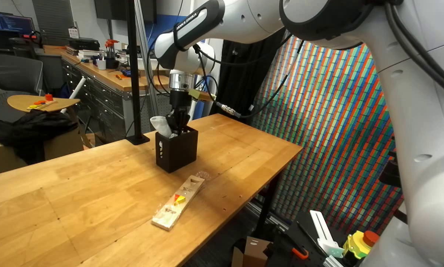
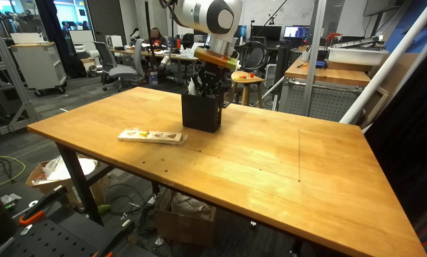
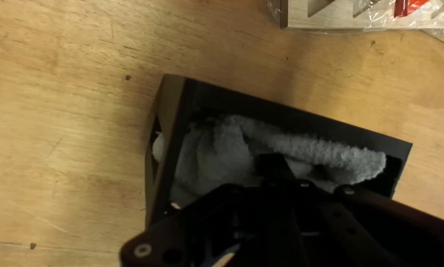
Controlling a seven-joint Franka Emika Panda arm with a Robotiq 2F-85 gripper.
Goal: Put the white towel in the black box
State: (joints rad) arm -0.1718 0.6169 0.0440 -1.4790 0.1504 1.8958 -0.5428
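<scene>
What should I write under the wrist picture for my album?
Fingers reach into a black box holding a rumpled white towel.

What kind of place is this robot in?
Probably a robotics lab or workshop: there's a big robot arm, a lit computer screen behind, and a red button on a yellow box, maybe an emergency stop.

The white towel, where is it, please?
In an exterior view, the white towel is in the black box, with one part poking out the top, left of the tool in the picture; the wrist view shows it crumpled inside.
</scene>
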